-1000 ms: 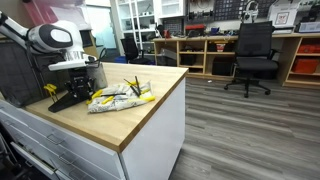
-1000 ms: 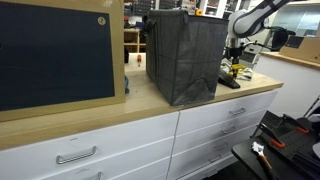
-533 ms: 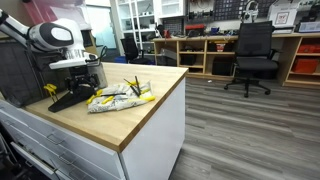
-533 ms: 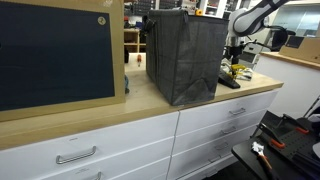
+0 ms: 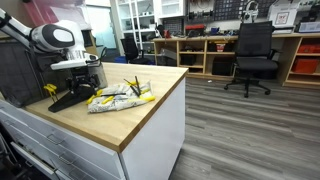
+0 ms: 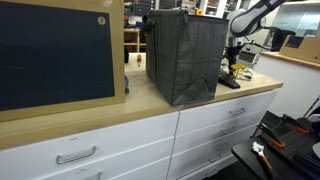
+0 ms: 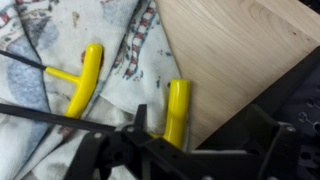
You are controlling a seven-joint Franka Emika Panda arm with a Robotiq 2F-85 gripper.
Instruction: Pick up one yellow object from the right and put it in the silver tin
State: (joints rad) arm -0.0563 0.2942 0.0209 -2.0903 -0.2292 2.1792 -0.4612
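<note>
Several yellow-handled tools lie on a patterned white cloth [image 7: 60, 120] on the wooden counter [image 7: 240, 50]. One yellow handle [image 7: 86, 78] rests on the cloth. Another yellow handle [image 7: 177, 108] lies at the cloth's edge, just inside the left finger of my gripper [image 7: 200, 125], whose jaws stand wide apart and hold nothing. In both exterior views the gripper [image 5: 75, 82] [image 6: 234, 62] hangs low over the counter beside the cloth heap [image 5: 120, 97]. I cannot make out the silver tin in any view.
A large dark grey fabric bin [image 6: 185, 55] [image 5: 18, 70] stands on the counter behind the arm. A flat black object [image 5: 70, 98] lies under the gripper. A framed dark board [image 6: 55, 55] leans nearby. The counter edge [image 5: 150, 125] drops to drawers; an office chair [image 5: 252, 55] stands beyond.
</note>
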